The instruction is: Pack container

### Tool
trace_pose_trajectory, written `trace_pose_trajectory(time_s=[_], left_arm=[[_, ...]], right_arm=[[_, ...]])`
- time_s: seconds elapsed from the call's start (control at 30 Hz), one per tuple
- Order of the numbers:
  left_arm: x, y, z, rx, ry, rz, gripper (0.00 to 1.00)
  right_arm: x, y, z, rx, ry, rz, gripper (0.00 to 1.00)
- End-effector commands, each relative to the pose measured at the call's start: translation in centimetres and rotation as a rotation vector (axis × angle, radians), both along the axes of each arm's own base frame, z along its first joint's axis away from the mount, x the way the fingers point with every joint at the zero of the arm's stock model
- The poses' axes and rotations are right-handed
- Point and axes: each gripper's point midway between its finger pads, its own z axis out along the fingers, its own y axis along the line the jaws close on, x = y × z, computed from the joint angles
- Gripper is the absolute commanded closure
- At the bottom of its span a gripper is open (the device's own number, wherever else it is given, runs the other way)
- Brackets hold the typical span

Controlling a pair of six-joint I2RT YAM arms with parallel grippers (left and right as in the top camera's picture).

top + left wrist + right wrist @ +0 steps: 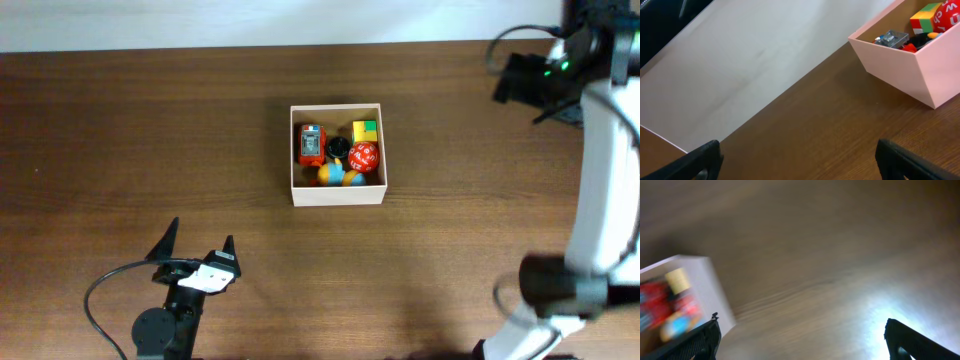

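The container (337,195), a square white-walled box, stands at the table's middle. It holds a red-orange toy (311,144), a yellow-green cube (365,131), a red ball (363,156), a blue-yellow ball (340,176) and a small black piece (338,148). My left gripper (200,238) is open and empty near the front left, well short of the box. In the left wrist view the container (900,65) is at the upper right, beyond the open jaws (800,160). My right gripper (503,78) is raised at the back right, open and empty (802,340). The blurred container (715,290) is at its left.
The brown wooden table (150,130) ends at a pale strip along its far edge (250,22). The right arm's white link (600,180) runs along the right side. A black cable (100,300) loops beside the left arm's base.
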Motion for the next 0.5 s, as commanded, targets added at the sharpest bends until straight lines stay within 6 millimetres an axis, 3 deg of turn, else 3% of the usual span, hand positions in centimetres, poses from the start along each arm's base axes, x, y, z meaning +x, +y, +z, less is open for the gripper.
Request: trace_pose_trajectory(time_s=[0.0,0.2,0.33,0.47], left_arm=[[0.0,0.3,-0.1,-0.005,-0.001,0.014,0.01],[0.0,0.3,-0.1,-0.005,-0.002,0.014,0.01],[0.0,0.3,-0.1,-0.005,-0.001,0.014,0.01],[0.0,0.3,-0.1,-0.005,-0.001,0.014,0.01]], right_arm=[[-4.8,4.2,6.8,-0.036,-0.185,0.136,0.01],[-7.9,7.2,11.4,0.017,-0.467,0.219,0.01],[-9.7,7.2,11.2,0.032,-0.605,0.227,0.01],[-10.8,6.7,9.7,0.046,-0.739,0.216,0.01]])
